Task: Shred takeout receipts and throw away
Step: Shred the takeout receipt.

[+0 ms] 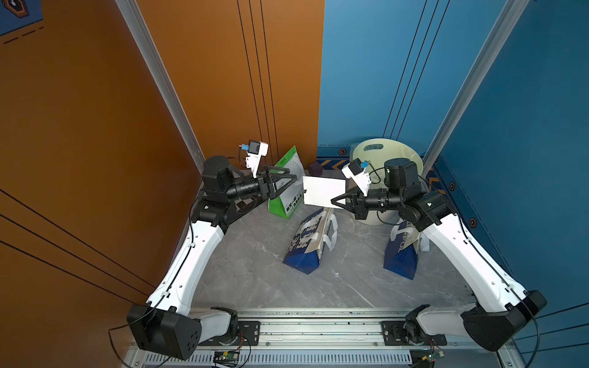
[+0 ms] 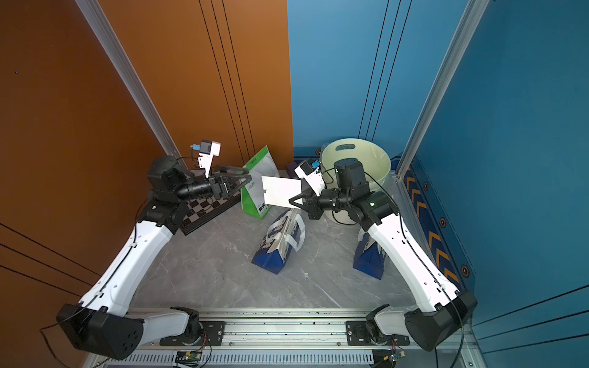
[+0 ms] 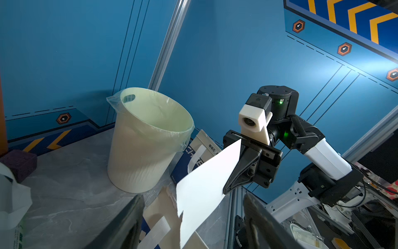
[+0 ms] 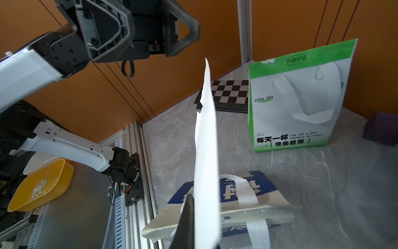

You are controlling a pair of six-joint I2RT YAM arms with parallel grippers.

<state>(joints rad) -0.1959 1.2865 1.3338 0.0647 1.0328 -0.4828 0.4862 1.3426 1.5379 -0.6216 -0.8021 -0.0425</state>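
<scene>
Left fingers (image 4: 189,28): spread wide, holding nothing, near the receipt's (image 1: 323,191) torn edge, not touching it as far as I could tell.
Right fingers (image 3: 243,170): pinched on the receipt's opposite end.
Receipt: up in the air between both arms, over the blue bag (image 1: 302,251), with the bin (image 1: 376,149) behind my right arm.
Risk: I figured a shallow left bite would slip off, or a hard pull would yank it from the right pinch and drop it among the bags.

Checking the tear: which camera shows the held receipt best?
Left wrist: the receipt faces it broadly, jagged notch visible, right gripper pinching one edge. Right wrist sees it nearly edge-on; both top views show it small.
</scene>
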